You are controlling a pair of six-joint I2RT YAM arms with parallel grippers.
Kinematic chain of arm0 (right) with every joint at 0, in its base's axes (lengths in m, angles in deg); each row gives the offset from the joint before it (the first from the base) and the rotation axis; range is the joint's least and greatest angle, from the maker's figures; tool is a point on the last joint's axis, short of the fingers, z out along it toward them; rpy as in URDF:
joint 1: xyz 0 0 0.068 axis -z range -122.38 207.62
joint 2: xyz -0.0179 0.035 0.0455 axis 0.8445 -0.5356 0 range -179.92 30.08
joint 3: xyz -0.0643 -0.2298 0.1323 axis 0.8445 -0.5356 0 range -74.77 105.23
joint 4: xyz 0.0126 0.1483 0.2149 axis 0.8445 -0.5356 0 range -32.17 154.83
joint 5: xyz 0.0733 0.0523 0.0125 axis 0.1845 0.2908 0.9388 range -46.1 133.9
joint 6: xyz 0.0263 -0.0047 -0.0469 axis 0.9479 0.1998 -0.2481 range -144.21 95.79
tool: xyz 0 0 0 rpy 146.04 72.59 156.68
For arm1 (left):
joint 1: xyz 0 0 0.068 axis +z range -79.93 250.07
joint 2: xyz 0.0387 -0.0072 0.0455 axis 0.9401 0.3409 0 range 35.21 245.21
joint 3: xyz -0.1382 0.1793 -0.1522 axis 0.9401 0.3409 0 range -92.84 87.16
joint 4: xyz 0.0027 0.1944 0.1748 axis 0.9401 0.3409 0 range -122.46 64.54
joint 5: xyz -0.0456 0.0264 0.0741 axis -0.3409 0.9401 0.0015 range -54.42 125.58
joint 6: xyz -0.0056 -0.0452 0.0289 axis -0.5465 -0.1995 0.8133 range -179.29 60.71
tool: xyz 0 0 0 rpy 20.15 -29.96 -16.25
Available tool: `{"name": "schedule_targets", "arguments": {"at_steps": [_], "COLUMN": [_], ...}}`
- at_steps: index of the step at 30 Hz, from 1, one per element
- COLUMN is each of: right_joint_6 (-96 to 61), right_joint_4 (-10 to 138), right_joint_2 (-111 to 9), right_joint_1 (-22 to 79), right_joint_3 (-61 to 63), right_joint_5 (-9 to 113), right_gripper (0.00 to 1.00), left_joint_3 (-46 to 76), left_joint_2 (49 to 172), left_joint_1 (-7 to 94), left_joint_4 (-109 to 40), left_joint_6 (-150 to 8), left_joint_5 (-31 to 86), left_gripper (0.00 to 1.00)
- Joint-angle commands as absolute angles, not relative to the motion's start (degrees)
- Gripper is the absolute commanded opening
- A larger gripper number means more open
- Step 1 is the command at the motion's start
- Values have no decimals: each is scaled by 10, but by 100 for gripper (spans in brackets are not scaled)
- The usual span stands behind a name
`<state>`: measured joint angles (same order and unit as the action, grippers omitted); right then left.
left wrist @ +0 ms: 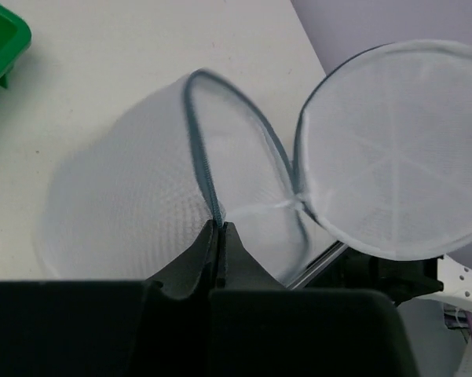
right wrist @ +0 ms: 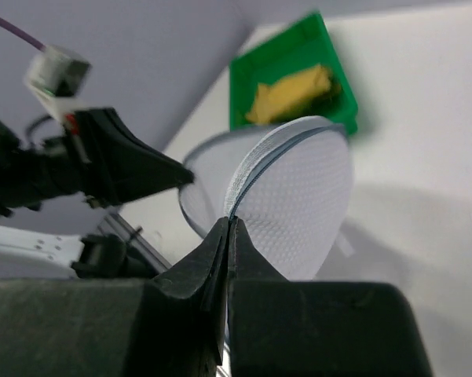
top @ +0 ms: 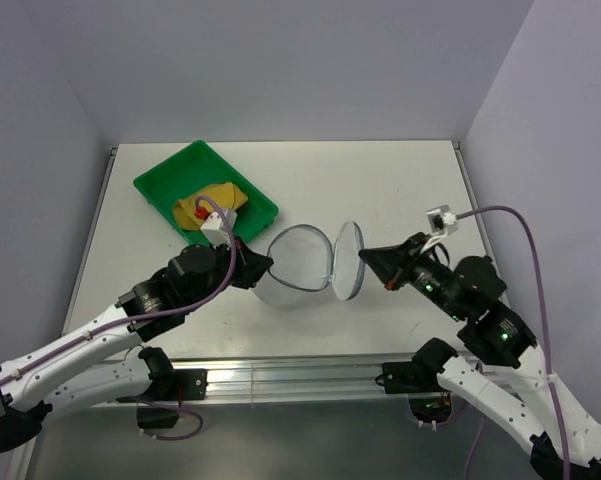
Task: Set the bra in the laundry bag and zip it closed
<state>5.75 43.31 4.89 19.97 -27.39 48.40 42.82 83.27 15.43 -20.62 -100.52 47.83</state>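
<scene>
Pinching the laundry bag point(top: 298, 262) by its dark zipper rim, the left end effector point(left wrist: 218, 230) has both fingers closed flat on the edge of the pouch's mouth, with the mesh body bulging away beyond them. Across the opening, the right end effector point(right wrist: 228, 225) is likewise clamped, its jaws together on the rim of the round lid point(top: 346, 260), which stands up on edge. Between the two grips the bag gapes like an open shell near the middle of the surface point(top: 380, 190).

The bra point(top: 208, 205) is not in it. It lies crumpled in the green tray point(top: 170, 167), well apart from the mouth, at the far left. So the step in hand looks like holding the pouch open, with loading and zipping not yet begun. The next move probably calls for both arms to let go and close again near the bag. The soft body may slump once freed, so the new grips would have to hold the mouth wide.

Only the top view shows the whole layout and the gap between tray and bag. The left wrist view shows just a corner of the tray and no bra, yet it gives the clearest look at the rim in the fingers and the hinge where the lid joins. The right wrist view catches the bra, blurred, beyond the lid.
</scene>
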Motion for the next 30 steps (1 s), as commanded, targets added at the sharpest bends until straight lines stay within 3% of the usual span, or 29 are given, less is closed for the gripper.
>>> {"name": "schedule_targets", "arguments": {"at_steps": [1, 8, 17, 19, 23, 25, 26, 27, 29, 30], "right_joint_6": [57, 71, 84, 88, 90, 88, 86, 75, 64, 59], "right_joint_4": [423, 463, 555, 552, 532, 524, 517, 511, 489, 485], "right_joint_2": [12, 19, -71, -74, -86, -88, -89, -88, -85, -83], "right_joint_1": [196, 197, 220, 224, 236, 238, 237, 237, 237, 237], "right_joint_3": [-324, -369, -480, -493, -500, -493, -486, -477, -444, -431], "right_joint_5": [515, 545, 490, 444, 378, 352, 342, 336, 325, 324], "right_gripper": [0, 0, 0, 4, 21, 39, 56, 64, 76, 76], "left_joint_3": [457, 512, 590, 610, 624, 626, 625, 624, 617, 614], "left_joint_2": [824, 801, 832, 828, 814, 808, 808, 807, 806, 804], "left_joint_1": [152, 152, 152, 152, 152, 152, 152, 152, 152, 152], "left_joint_4": [-210, -202, -264, -290, -307, -307, -302, -296, -273, -262], "left_joint_6": [-1028, -1057, -1074, -1081, -1084, -1085, -1085, -1085, -1087, -1089], "left_joint_5": [472, 465, 478, 478, 485, 488, 492, 507, 522, 531], "left_gripper": [0, 0, 0, 0, 1, 7, 16, 21, 36, 41]}}
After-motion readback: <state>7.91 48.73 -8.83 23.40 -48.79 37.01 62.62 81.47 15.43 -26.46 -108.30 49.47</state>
